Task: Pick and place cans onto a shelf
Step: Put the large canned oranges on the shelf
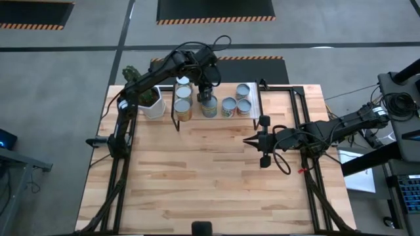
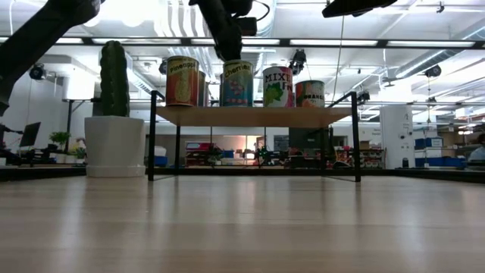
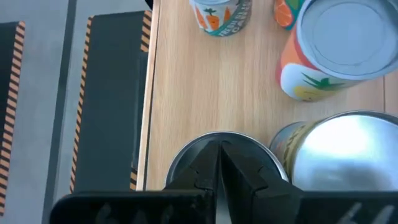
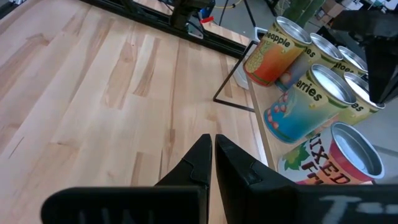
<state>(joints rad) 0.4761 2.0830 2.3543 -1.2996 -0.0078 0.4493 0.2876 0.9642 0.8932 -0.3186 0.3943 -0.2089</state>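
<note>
Left hand pressed together above a can on the shelf; right hand pressed together, empty, over the surface.

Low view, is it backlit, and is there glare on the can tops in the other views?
Low view: bright ceiling lights wash out the background, leaving the cactus dark; the cans' labels read fine. Left wrist view: strong glare on the nearest can top. Right wrist view: can tops shine mildly.
</note>
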